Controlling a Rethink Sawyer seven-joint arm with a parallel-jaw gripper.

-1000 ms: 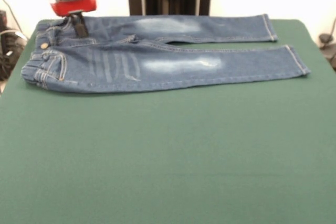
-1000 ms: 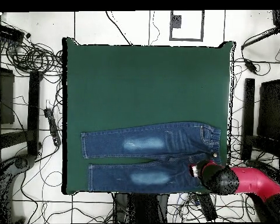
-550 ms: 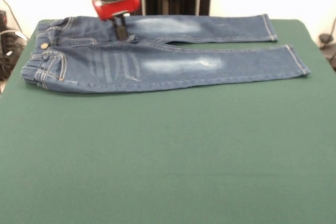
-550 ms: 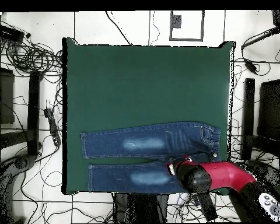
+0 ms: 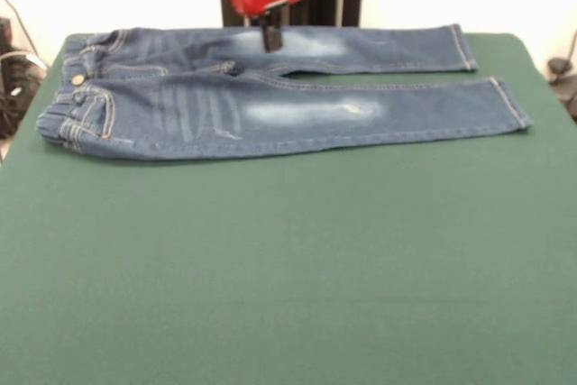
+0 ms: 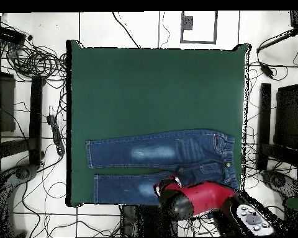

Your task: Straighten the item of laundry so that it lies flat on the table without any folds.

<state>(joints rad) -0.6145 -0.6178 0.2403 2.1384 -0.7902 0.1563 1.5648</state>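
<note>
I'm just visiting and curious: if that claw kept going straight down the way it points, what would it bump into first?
Most likely the jeans. The claw points downward over the far leg's pale faded thigh patch, so denim comes first, with the green table beneath. Its height above the cloth is hard to judge.

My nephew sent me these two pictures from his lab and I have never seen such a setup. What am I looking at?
It is a robot arm at a table with a green top. One picture looks across the table toward the robot; the other looks straight down from above. A small pair of jeans lies spread out near the robot's edge of the table, legs side by side. The red and black part is the arm's end with its gripper, over one leg. It holds nothing that I can see; whether it is open is unclear.
</note>
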